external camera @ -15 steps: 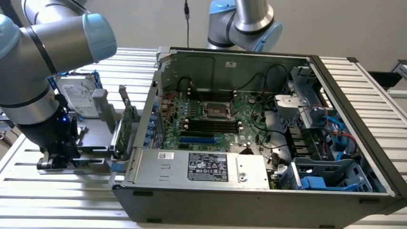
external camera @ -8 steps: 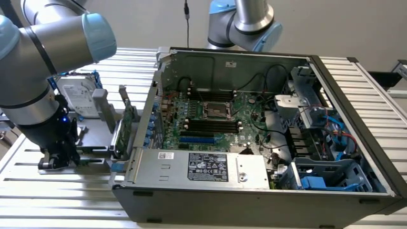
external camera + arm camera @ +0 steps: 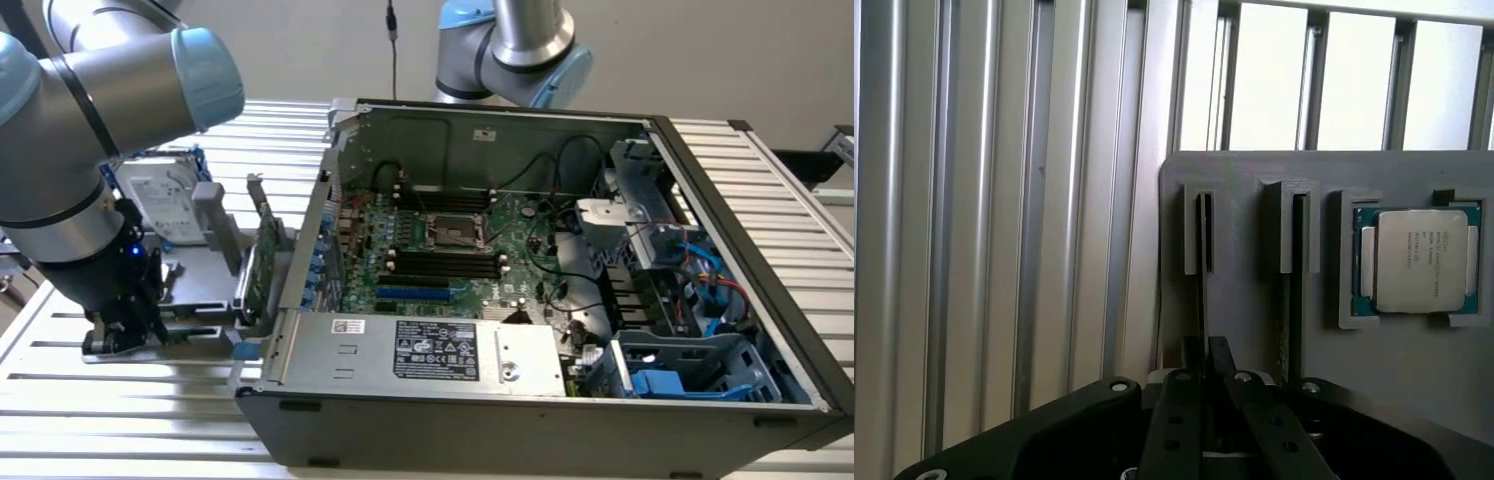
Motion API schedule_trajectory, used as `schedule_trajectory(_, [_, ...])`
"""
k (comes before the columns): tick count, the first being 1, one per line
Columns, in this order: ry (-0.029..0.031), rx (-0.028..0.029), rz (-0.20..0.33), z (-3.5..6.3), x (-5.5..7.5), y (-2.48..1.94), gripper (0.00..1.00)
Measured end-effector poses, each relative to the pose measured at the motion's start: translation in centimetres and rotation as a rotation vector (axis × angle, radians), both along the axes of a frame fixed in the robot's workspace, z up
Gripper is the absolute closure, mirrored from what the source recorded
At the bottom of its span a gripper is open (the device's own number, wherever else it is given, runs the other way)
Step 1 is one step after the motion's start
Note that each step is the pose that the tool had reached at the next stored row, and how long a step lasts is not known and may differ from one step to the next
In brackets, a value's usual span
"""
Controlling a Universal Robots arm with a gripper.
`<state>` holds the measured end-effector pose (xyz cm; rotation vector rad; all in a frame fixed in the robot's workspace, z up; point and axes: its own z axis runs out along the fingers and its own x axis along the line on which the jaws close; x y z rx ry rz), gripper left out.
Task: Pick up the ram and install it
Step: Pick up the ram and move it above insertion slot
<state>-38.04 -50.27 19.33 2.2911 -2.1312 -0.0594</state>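
Matt plastic tray [image 3: 1244, 300], ribbed metal table [image 3: 974, 200]

Exterior view: raised, mid-distance, looking down into open computer case [image 3: 534, 420], slatted table [image 3: 134, 400] around it. Wrist view: very close, facing down past gripper [image 3: 1206, 350] onto grey tray [image 3: 1414, 380] beside case, probably straight down. Shared: tray, table slats.

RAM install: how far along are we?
Done: the gripper is down at the gray holder, beside the open case.
In hand: it is shut on the ram, which is not yet lifted out of its holder slot.
Left: the whole install. The black motherboard slots look empty.
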Motion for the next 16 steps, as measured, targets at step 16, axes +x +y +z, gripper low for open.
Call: schedule_trajectory(16, [0.0056,0.0001,-0.072,0.0,0.05,0.0,0.86])
